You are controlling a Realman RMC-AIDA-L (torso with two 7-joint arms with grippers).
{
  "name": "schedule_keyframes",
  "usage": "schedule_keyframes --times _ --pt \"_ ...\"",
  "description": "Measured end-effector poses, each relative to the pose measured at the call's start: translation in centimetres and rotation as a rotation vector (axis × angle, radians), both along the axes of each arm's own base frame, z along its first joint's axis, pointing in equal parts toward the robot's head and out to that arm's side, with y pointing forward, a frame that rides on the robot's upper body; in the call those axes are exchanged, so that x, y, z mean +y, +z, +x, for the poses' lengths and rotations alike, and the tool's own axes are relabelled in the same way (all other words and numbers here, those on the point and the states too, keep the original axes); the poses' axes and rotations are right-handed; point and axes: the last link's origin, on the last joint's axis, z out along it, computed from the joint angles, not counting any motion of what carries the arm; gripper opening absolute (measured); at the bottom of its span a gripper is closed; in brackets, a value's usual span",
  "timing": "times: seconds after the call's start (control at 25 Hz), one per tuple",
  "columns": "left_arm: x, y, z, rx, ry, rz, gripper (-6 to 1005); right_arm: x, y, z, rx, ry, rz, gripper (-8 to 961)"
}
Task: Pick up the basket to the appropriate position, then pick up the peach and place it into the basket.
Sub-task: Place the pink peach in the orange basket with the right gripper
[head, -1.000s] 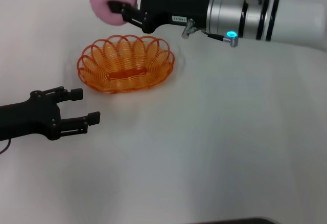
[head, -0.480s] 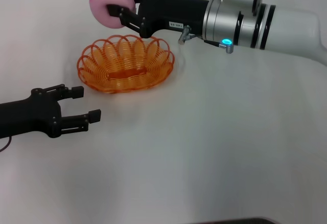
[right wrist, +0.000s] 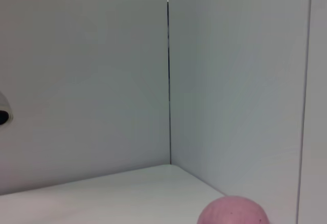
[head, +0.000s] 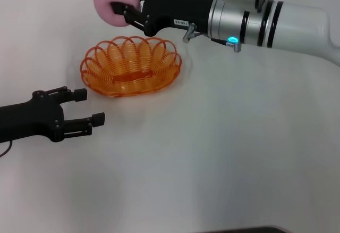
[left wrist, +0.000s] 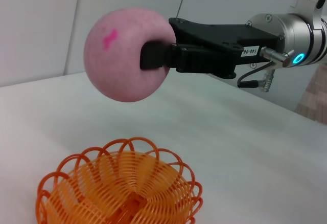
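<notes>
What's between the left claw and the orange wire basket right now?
Only bare white table lies between the open left claw and the orange wire basket, shown in the head view.

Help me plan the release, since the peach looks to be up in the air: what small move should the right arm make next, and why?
Probably bring the peach over the middle of the basket and lower it. The right gripper holds it off the table, seemingly beyond the basket's far rim, so opening now would likely miss. The left gripper waits open on the near side.

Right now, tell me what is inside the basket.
Nothing: the basket shows only its own orange wire coils and base strip. The peach is held above the table by the right gripper, beyond the rim.
</notes>
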Motion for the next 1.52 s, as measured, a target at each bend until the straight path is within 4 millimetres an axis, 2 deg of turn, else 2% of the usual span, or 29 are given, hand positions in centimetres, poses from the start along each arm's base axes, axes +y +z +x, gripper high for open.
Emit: schedule_keyframes --times 0.36,0.76,1.52 --pt "0.0 -0.1 0.0 0.000 0.003 0.000 824 0.1 -0.8 -0.2 -0.052 0.000 -0.018 304" --pt "0.0 -0.4 -0.1 0.001 0.008 -0.004 825 0.2 -2.3 0.5 -0.181 -0.038 -0.054 307" --pt "0.0 -0.6 -0.1 -0.003 0.011 -0.008 825 -0.2 -2.9 1.3 -0.262 -0.043 -0.110 314"
